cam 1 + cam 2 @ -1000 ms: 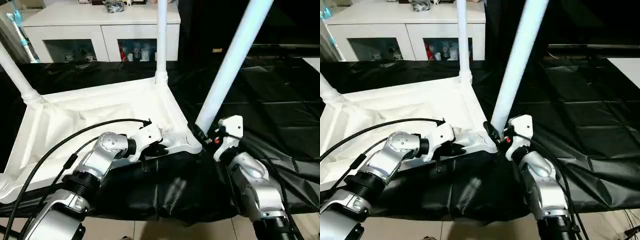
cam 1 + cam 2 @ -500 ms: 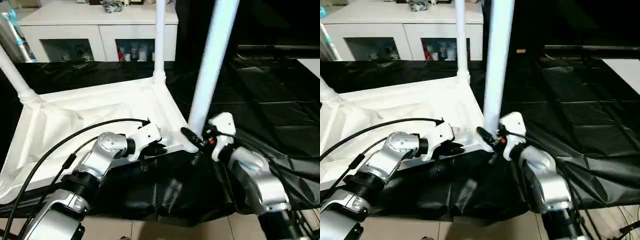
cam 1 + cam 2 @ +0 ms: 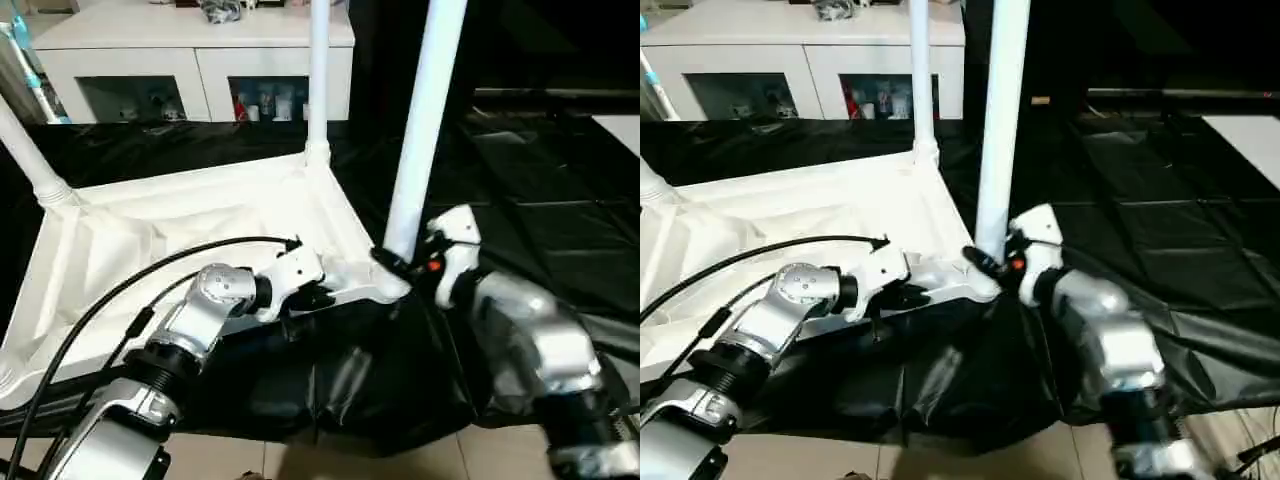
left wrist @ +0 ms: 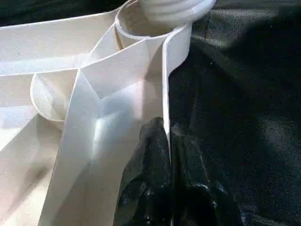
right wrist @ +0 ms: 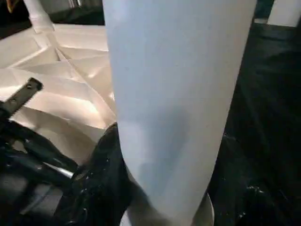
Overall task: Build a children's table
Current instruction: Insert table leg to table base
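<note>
The white table top [image 3: 180,230] lies upside down on the black-covered work table. Three legs stand in its sockets, two at the far corners [image 3: 318,80] and one at the near left corner [image 3: 30,150]. A fourth leg [image 3: 420,130] stands nearly upright over the near right corner socket [image 3: 385,288], leaning slightly right. My right gripper [image 3: 392,262] is shut on that leg's base, and the right wrist view has the leg [image 5: 174,94] between the black fingers [image 5: 101,169]. My left gripper [image 3: 318,296] is shut on the table top's rim [image 4: 167,84] just beside that socket.
A white glass-door cabinet [image 3: 190,50] stands behind the work table. The black cover [image 3: 520,180] stretches to the right and hangs in folds over the near edge [image 3: 330,390]. A black cable [image 3: 150,270] arcs over the table top from my left arm.
The leg in my right gripper has swung from a strong rightward tilt to nearly upright over the socket, the right forearm turning with it. The left gripper has kept its hold on the rim.
</note>
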Available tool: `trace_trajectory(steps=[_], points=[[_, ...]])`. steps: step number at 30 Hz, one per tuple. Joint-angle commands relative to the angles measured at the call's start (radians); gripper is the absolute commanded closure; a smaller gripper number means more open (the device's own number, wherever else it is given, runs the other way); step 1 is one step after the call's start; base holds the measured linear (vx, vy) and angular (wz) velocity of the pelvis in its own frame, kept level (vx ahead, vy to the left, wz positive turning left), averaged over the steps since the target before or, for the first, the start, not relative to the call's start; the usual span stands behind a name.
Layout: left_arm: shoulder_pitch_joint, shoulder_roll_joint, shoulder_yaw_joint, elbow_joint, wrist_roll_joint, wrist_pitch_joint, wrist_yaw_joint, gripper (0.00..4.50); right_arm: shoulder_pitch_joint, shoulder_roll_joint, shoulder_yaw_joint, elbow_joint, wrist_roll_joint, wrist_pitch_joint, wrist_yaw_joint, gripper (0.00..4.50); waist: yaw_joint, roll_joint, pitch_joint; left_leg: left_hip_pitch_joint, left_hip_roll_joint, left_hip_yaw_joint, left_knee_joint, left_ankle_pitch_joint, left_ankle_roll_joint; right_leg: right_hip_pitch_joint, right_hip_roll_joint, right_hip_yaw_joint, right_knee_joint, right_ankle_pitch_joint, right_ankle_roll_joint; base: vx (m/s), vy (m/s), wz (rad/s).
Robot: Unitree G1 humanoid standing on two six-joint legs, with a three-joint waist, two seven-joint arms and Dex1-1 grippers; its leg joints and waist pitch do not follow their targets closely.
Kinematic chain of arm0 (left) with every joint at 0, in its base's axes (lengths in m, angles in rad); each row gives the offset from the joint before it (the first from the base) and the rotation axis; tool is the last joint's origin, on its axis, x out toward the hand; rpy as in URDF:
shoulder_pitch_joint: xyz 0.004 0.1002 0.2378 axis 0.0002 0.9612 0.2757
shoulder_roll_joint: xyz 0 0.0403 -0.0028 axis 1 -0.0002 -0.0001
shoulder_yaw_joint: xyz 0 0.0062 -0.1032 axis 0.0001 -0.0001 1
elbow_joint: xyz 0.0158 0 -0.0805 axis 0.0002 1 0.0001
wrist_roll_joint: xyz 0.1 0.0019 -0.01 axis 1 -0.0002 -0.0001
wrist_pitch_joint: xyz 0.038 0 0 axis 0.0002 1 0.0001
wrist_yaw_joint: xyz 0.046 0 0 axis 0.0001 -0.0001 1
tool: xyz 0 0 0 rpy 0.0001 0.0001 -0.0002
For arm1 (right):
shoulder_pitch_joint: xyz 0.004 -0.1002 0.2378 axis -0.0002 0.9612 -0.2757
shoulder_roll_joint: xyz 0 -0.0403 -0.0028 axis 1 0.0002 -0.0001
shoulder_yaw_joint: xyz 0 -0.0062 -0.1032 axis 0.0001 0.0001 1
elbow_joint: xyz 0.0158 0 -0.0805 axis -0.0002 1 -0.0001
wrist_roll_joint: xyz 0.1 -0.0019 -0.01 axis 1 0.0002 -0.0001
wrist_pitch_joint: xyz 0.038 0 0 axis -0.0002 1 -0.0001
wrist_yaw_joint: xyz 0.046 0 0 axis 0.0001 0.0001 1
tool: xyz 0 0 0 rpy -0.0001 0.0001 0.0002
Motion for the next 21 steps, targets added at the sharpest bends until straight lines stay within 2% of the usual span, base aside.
trace_trajectory(steps=[1,3,4,5,6,7,9,10,11,14,16,17,18,19,21], points=[[0.008,0.008,-0.025,0.004,0.028,0.012,0.007,4.50,-0.052,-0.036,-0.008,-0.009,0.005,0.028,0.044,2.61,-0.001,0.001,-0.045,0.028,0.060,-0.041,-0.087,-0.378,-0.026,0.021,-0.086,0.048,-0.090,-0.338,-0.170,0.000,0.000,0.00],[0.003,0.006,-0.031,0.006,0.030,0.008,0.001,4.50,-0.082,-0.057,-0.015,-0.002,0.022,0.043,0.070,2.61,0.001,-0.001,-0.047,0.029,0.060,-0.038,-0.085,-0.361,-0.016,0.023,-0.085,0.048,-0.089,-0.313,-0.179,0.000,0.000,0.00],[0.002,0.003,-0.035,0.006,0.032,0.007,-0.001,4.50,-0.106,-0.067,-0.027,0.004,0.044,0.052,0.093,2.61,0.005,-0.005,-0.053,0.028,0.060,-0.034,-0.078,-0.321,0.002,0.027,-0.088,0.048,-0.086,-0.302,-0.192,0.000,0.000,0.00],[0.002,0.003,-0.036,0.003,0.033,0.007,-0.002,4.50,-0.113,-0.068,-0.031,0.005,0.055,0.060,0.101,2.61,0.006,-0.002,-0.053,0.026,0.059,-0.035,-0.077,-0.311,0.006,0.028,-0.089,0.048,-0.085,-0.306,-0.193,0.000,0.000,0.00],[0.004,0.005,-0.037,-0.003,0.033,0.008,-0.004,4.50,-0.122,-0.068,-0.035,0.007,0.069,0.070,0.111,2.61,0.009,-0.010,-0.060,0.026,0.060,-0.032,-0.073,-0.283,0.014,0.031,-0.088,0.046,-0.083,-0.293,-0.195,0.000,0.000,0.00],[0.005,0.006,-0.037,-0.010,0.032,0.010,-0.006,4.50,-0.133,-0.064,-0.039,0.016,0.083,0.077,0.123,2.61,0.014,-0.004,-0.060,0.026,0.062,-0.032,-0.072,-0.264,0.021,0.029,-0.090,0.046,-0.082,-0.281,-0.199,0.000,0.000,0.00],[0.014,0.011,-0.038,-0.024,0.029,0.011,-0.014,4.50,-0.151,-0.050,-0.041,0.046,0.107,0.098,0.144,2.61,0.016,-0.011,-0.062,0.020,0.061,-0.031,-0.070,-0.225,0.030,0.033,-0.087,0.044,-0.077,-0.245,-0.204,0.000,0.000,0.00],[0.021,0.013,-0.042,-0.032,0.024,0.012,-0.029,4.50,-0.159,-0.042,-0.039,0.067,0.111,0.101,0.155,2.61,0.019,-0.010,-0.064,0.018,0.062,-0.031,-0.069,-0.208,0.035,0.034,-0.089,0.043,-0.074,-0.227,-0.212,0.000,0.000,0.00],[0.026,0.014,-0.044,-0.033,0.022,0.011,-0.035,4.50,-0.161,-0.039,-0.035,0.081,0.107,0.102,0.157,2.61,0.020,-0.018,-0.064,0.017,0.062,-0.030,-0.068,-0.201,0.038,0.034,-0.088,0.042,-0.073,-0.222,-0.212,0.000,0.000,0.00],[0.034,0.017,-0.051,-0.040,0.033,0.013,-0.024,4.50,-0.160,-0.042,-0.015,0.116,0.093,0.109,0.176,2.61,0.031,-0.007,-0.070,0.017,0.062,-0.029,-0.064,-0.165,0.040,0.033,-0.086,0.040,-0.065,-0.174,-0.221,0.000,0.000,0.00],[0.036,0.018,-0.037,-0.061,0.013,0.033,-0.035,4.50,-0.169,-0.041,0.010,0.143,0.067,0.091,0.183,2.61,0.034,0.017,-0.070,0.018,0.062,-0.031,-0.063,-0.169,0.033,0.031,-0.085,0.038,-0.062,-0.144,-0.227,0.000,0.000,0.00],[0.036,0.018,-0.037,-0.061,0.013,0.033,-0.035,4.50,-0.169,-0.041,0.010,0.143,0.067,0.091,0.183,2.61,0.031,0.009,-0.071,0.018,0.062,-0.029,-0.063,-0.174,0.032,0.032,-0.082,0.037,-0.064,-0.137,-0.227,0.000,0.000,0.00],[0.038,0.018,-0.031,-0.067,0.003,0.036,-0.041,4.50,-0.178,-0.041,0.022,0.162,0.052,0.075,0.186,2.61,0.031,0.006,-0.072,0.017,0.061,-0.029,-0.062,-0.174,0.030,0.035,-0.084,0.037,-0.061,-0.122,-0.234,0.000,0.000,0.00],[0.036,0.020,-0.035,-0.057,0.007,0.027,-0.044,4.50,-0.198,-0.035,0.030,0.207,0.036,0.052,0.183,2.61,0.029,-0.008,-0.072,0.014,0.059,-0.027,-0.061,-0.172,0.035,0.037,-0.085,0.037,-0.062,-0.124,-0.236,0.000,0.000,0.00],[0.033,0.024,-0.044,-0.047,0.020,0.016,-0.042,4.50,-0.211,-0.031,0.031,0.235,0.031,0.042,0.182,2.61,0.031,0.001,-0.069,0.016,0.059,-0.028,-0.061,-0.183,0.033,0.035,-0.086,0.036,-0.065,-0.169,-0.233,0.000,0.000,0.00]])
